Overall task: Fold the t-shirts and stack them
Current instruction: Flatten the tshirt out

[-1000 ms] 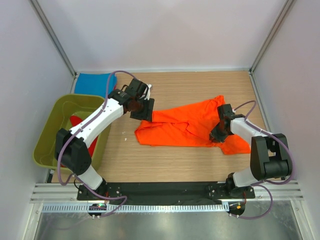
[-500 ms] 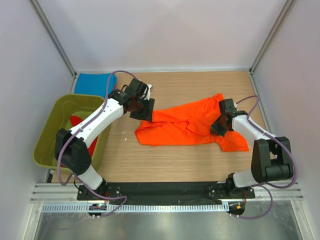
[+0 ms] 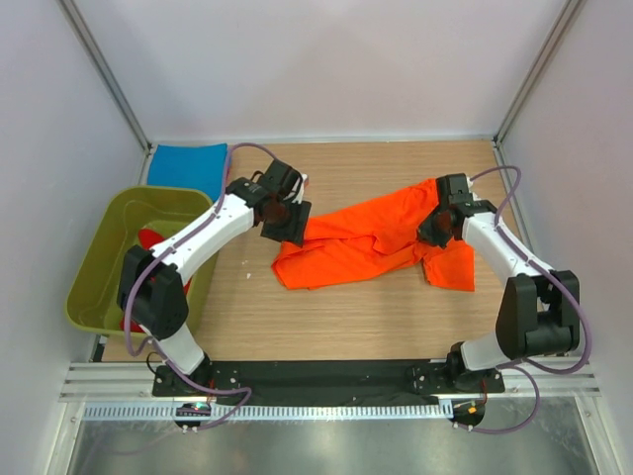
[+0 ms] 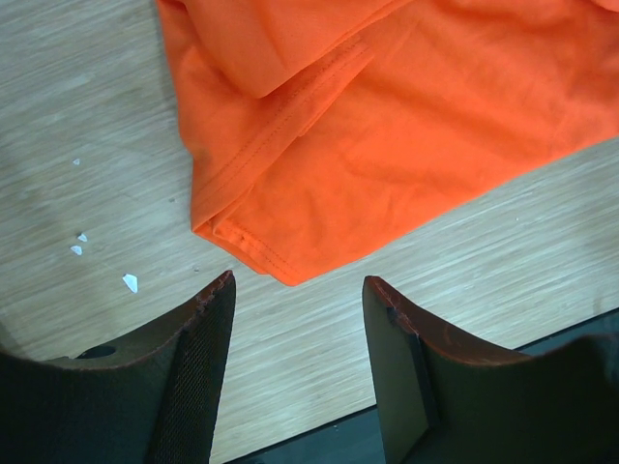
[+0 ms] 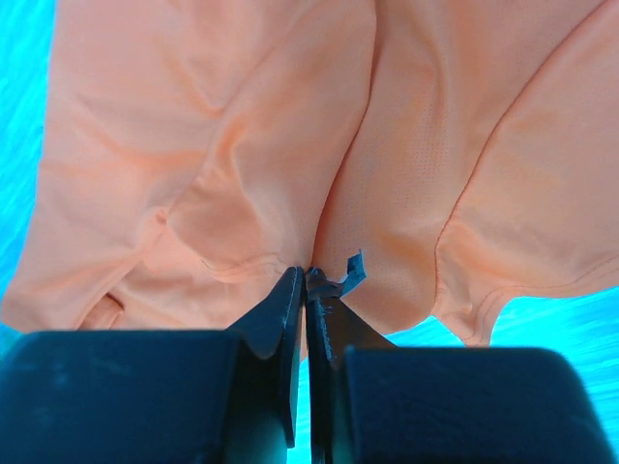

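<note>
The bright orange t-shirt (image 3: 356, 242) lies crumpled across the middle of the table. My right gripper (image 3: 431, 232) is shut on a fold of its right part, and in the right wrist view the jaws (image 5: 307, 275) pinch the cloth (image 5: 242, 145), which looks pale there. My left gripper (image 3: 293, 226) hovers open over the shirt's left end, with its fingers (image 4: 208, 348) just short of the hem corner (image 4: 280, 266) and nothing between them. A blue t-shirt (image 3: 186, 163) lies flat at the back left. A red t-shirt (image 3: 148, 240) shows inside the tub.
The olive-green tub (image 3: 94, 282) stands at the left edge, beside the left arm. Small white specks (image 4: 129, 281) lie on the wood near the shirt's left end. Frame posts and white walls close in the table at the back and sides.
My right gripper closed on the orange cloth and carried it toward the back, drawing the shirt's right part up and inward. My left gripper dipped slightly, still open.
</note>
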